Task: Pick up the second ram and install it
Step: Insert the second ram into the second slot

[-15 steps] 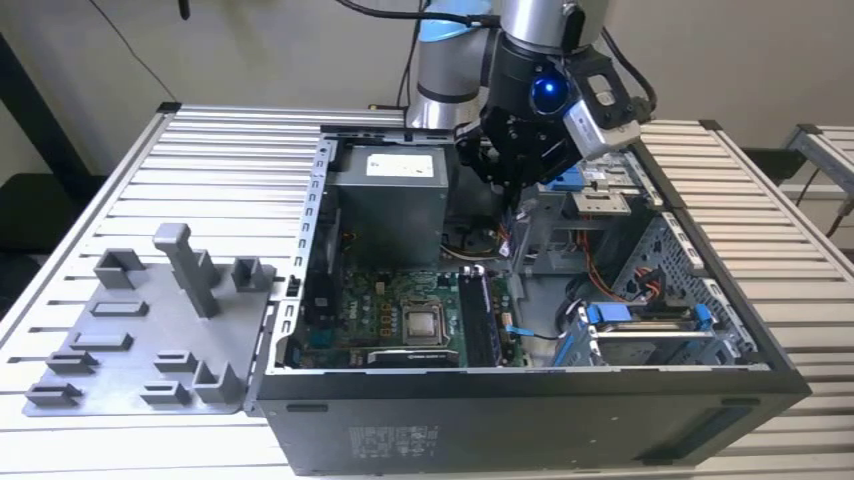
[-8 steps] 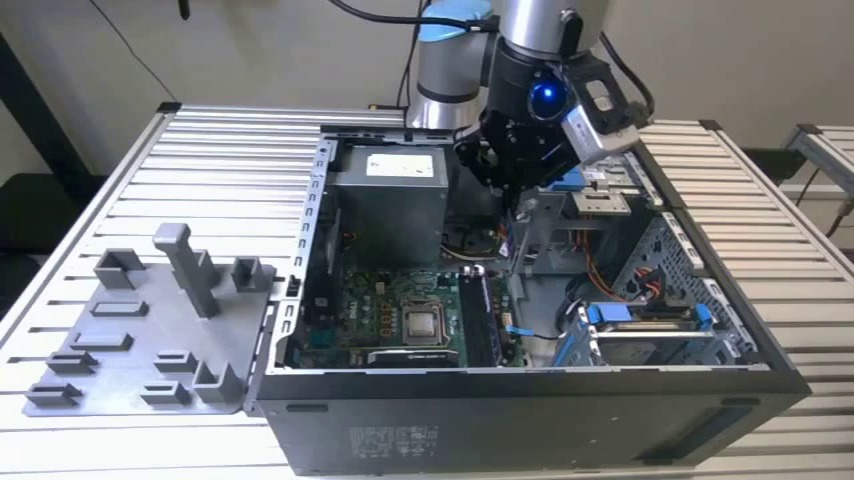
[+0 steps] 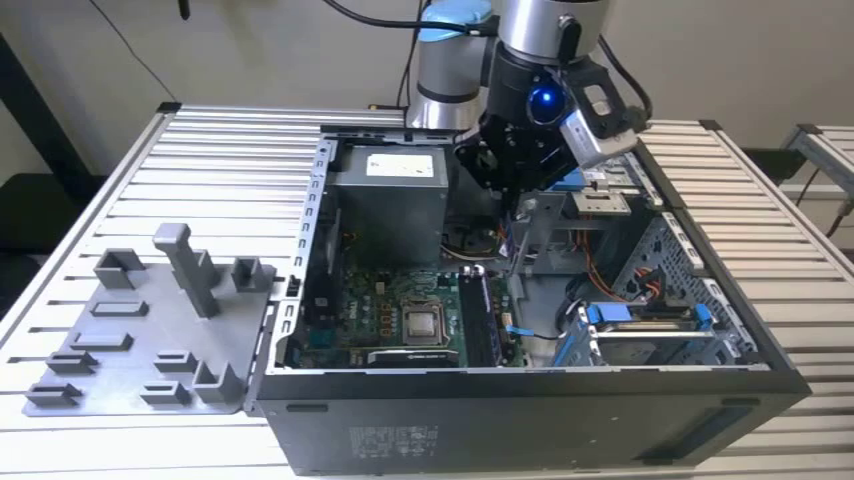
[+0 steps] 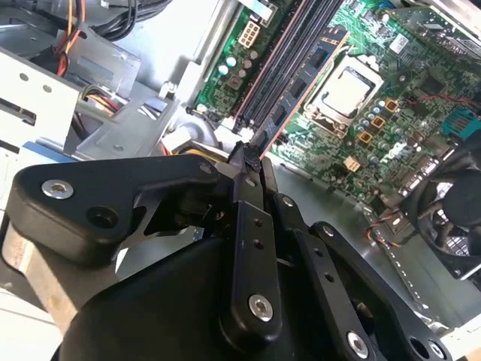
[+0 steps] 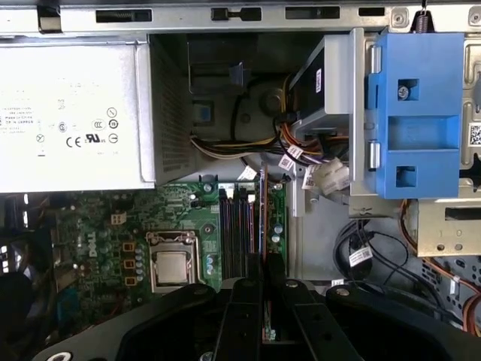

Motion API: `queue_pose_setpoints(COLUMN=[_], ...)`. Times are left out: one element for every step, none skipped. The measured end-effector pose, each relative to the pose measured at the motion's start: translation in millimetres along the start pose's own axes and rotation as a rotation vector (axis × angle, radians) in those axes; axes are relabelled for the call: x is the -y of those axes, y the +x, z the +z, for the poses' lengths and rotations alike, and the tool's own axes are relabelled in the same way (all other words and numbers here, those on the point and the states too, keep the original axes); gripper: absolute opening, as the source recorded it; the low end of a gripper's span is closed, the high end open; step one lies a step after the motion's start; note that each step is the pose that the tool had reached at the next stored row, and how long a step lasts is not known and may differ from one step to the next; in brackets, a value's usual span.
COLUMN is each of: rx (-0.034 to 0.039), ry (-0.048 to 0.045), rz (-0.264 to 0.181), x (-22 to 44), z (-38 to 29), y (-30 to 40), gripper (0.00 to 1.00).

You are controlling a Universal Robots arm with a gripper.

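Observation:
My gripper (image 3: 514, 188) hangs inside the open computer case, shut on the second ram (image 3: 513, 250). The ram is a thin dark stick that hangs straight down from the fingers. In the first wrist view the ram (image 5: 262, 218) shows edge-on, running out from the gripper (image 5: 263, 282) above the long black memory slots (image 5: 237, 233) of the green motherboard. It lines up with the slot nearest the drive side. In the second wrist view the gripper (image 4: 252, 154) pinches the ram's thin edge (image 4: 279, 120) over the slots (image 4: 289, 56). Whether the ram touches a slot I cannot tell.
A grey power supply (image 3: 387, 200) stands at the back of the case, with a processor socket (image 3: 424, 322) beside the slots. Cable bundles (image 5: 285, 154) and a blue drive bracket (image 5: 417, 113) crowd the other side. A grey tray (image 3: 147, 340) of plastic blocks lies on the exterior view's left.

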State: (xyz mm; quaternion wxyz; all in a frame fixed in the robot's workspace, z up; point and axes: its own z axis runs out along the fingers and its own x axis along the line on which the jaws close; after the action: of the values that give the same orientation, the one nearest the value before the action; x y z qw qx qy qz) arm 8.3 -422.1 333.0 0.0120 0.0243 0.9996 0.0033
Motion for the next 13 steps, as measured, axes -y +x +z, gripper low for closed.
queue_pose_setpoints(rx=[0.0, 0.0, 0.0, 0.0, 0.0, 0.0, 0.0003, 0.0005, 0.0006, 0.0007, 0.0007, 0.0007, 0.0007], ry=[0.0001, 0.0001, 0.0, 0.0, 0.0001, 0.0002, 0.0001, 0.0001, 0.0001, 0.0001, 0.0003, 0.0003, 0.0003], rz=[0.0, 0.0, 0.0, 0.0, 0.0, 0.0, 0.0, 0.0, 0.0, 0.0, 0.0, 0.0, 0.0], x=[0.0, 0.0, 0.0, 0.0, 0.0, 0.0, 0.0, 0.0, 0.1, 0.1, 0.1, 0.1, 0.1], z=[0.4, 0.8, 1.1, 1.6, 2.3, 3.5, 5.2, 6.8, 8.4, 10.1, 11.8, 13.7, 15.4], y=[0.0, 0.0, 0.0, 0.0, 0.1, 0.1, 0.1, 0.2, 0.2, 0.2, 0.3, 0.3, 0.4], gripper=[0.14, 0.14, 0.14, 0.14, 0.14, 0.14, 0.14, 0.14, 0.14, 0.14, 0.14, 0.14, 0.14])
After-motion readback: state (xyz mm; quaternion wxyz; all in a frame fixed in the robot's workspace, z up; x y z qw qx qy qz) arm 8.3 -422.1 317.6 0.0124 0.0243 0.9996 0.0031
